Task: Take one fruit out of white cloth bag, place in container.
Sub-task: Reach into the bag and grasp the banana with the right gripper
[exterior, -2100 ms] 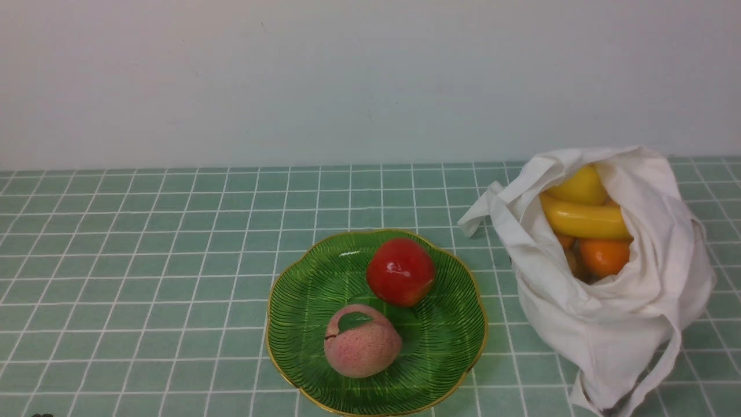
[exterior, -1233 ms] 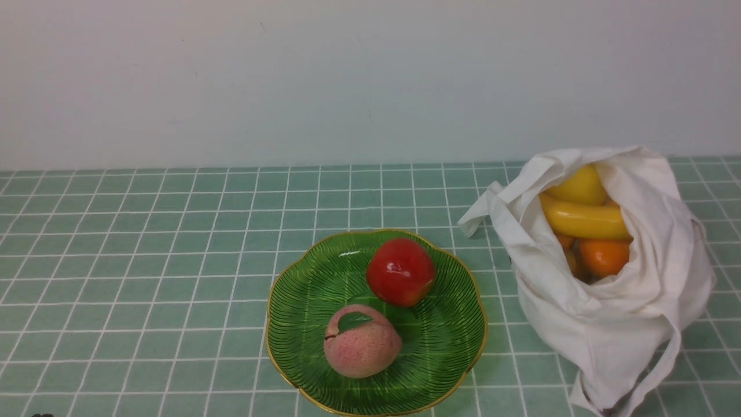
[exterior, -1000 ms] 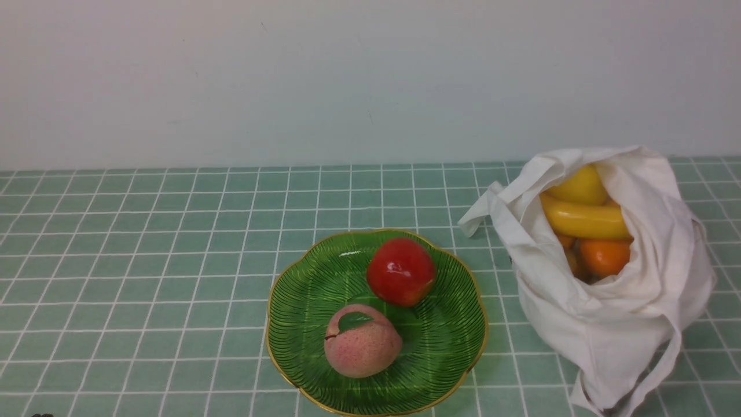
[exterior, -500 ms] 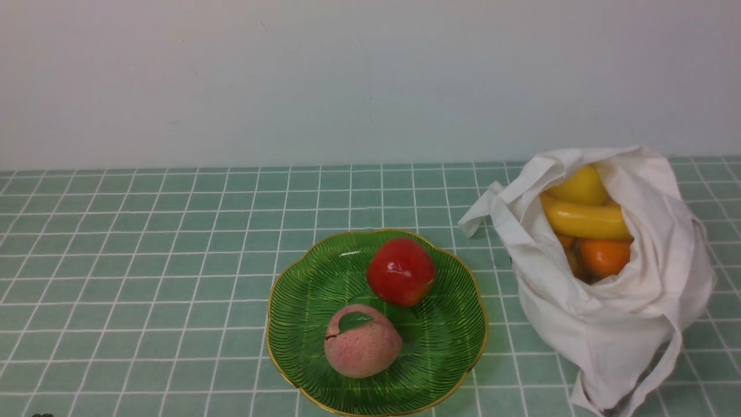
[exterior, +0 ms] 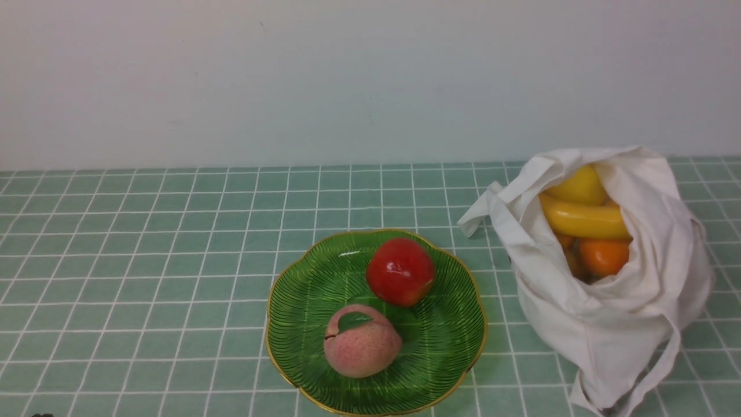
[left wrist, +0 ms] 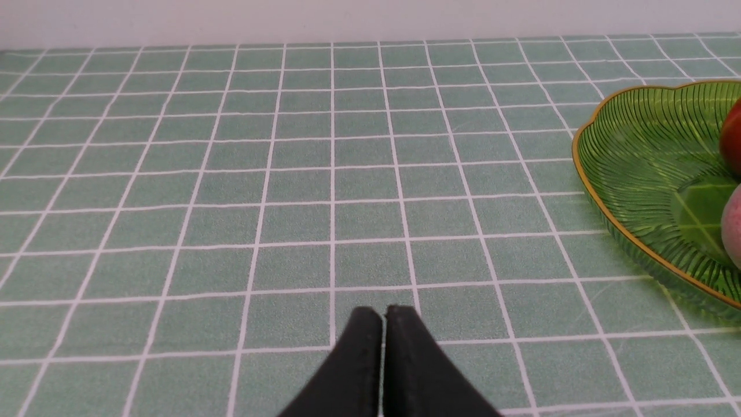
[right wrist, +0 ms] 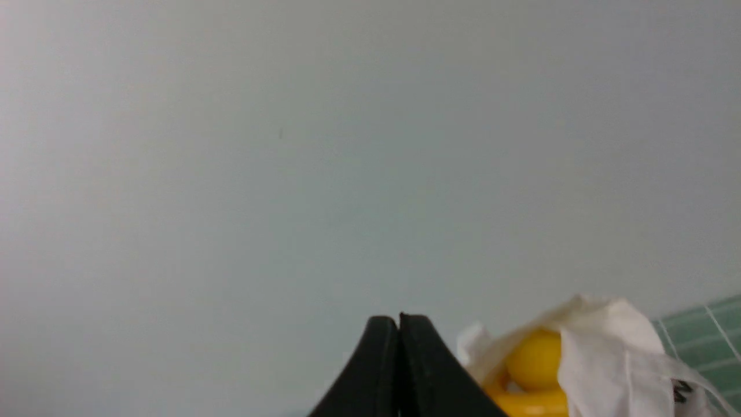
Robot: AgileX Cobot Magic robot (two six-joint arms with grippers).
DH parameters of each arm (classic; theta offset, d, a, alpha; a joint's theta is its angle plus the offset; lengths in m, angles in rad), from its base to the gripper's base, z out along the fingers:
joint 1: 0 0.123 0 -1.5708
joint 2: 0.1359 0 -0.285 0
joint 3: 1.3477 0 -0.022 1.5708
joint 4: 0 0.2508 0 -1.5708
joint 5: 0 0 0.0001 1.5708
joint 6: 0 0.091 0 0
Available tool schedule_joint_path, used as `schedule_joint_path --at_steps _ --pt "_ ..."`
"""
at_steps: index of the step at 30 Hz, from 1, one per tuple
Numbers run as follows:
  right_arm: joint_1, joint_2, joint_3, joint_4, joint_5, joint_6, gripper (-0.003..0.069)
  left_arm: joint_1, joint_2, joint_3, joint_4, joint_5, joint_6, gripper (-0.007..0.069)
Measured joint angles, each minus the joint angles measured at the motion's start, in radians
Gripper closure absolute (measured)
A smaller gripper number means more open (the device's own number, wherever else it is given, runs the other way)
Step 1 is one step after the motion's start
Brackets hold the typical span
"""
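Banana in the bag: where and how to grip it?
I'd take the banana at mid-length from above, through the mouth of the white cloth bag, fingers closing across its narrow width. It lies roughly crosswise with its long side exposed; fabric borders both ends. The yellow lemon-like fruit behind and the orange fruit in front probably leave little finger room.

Front view: between arms, facing forward; shares plate with left wrist view.
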Motion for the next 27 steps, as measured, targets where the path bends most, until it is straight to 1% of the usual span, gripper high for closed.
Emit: schedule_joint_path --at_steps 1,2,3,4,5,7,8,10,11,14,16,20,21,23,27 --pt "0.000 0.094 -0.091 -0.057 0.124 -0.036 0.0673 0.000 0.000 0.000 0.000 0.000 0.000 0.0632" --pt "0.000 0.142 -0.134 -0.095 0.185 -0.054 0.0673 0.000 0.000 0.000 0.000 0.000 0.000 0.0632" --pt "0.001 0.252 -0.230 -0.148 0.316 -0.094 0.0673 0.000 0.000 0.000 0.000 0.000 0.000 0.0632" --pt "0.001 0.328 -0.292 -0.196 0.412 -0.120 0.0673 0.000 0.000 0.000 0.000 0.000 0.000 0.0632" --pt "0.002 0.342 -0.303 -0.203 0.412 -0.125 0.0673 0.000 0.000 0.000 0.000 0.000 0.000 0.0632" --pt "0.003 0.479 -0.400 -0.260 0.531 -0.171 0.0673 0.000 0.000 0.000 0.000 0.000 0.000 0.0632" --pt "0.005 0.503 -0.429 -0.276 0.548 -0.188 0.0673 0.000 0.000 0.000 0.000 0.000 0.000 0.0632" --pt "0.005 0.671 -0.534 -0.307 0.621 -0.315 0.0673 0.000 0.000 0.000 0.000 0.000 0.000 0.0632" --pt "0.005 0.690 -0.550 -0.308 0.626 -0.339 0.0673 0.000 0.000 0.000 0.000 0.000 0.000 0.0632" --pt "0.015 0.832 -0.604 -0.296 0.640 -0.500 0.0673 0.000 0.000 0.000 0.000 0.000 0.000 0.0632" --pt "0.038 0.906 -0.625 -0.292 0.637 -0.549 0.0673 0.000 0.000 0.000 0.000 0.000 0.000 0.0632" --pt "0.103 1.009 -0.650 -0.308 0.607 -0.569 0.0668 0.000 0.000 0.000 0.000 0.000 0.000 0.0632" --pt "0.140 1.063 -0.662 -0.345 0.580 -0.570 0.0664 0.000 0.000 0.000 0.000 0.000 0.000 0.0632" --pt "0.179 1.111 -0.679 -0.399 0.555 -0.565 0.0659 0.000 0.000 0.000 0.000 0.000 0.000 0.0632" --pt "0.238 1.228 -0.725 -0.530 0.503 -0.544 0.0632 0.000 0.000 0.000 0.000 0.000 0.000 0.0632"
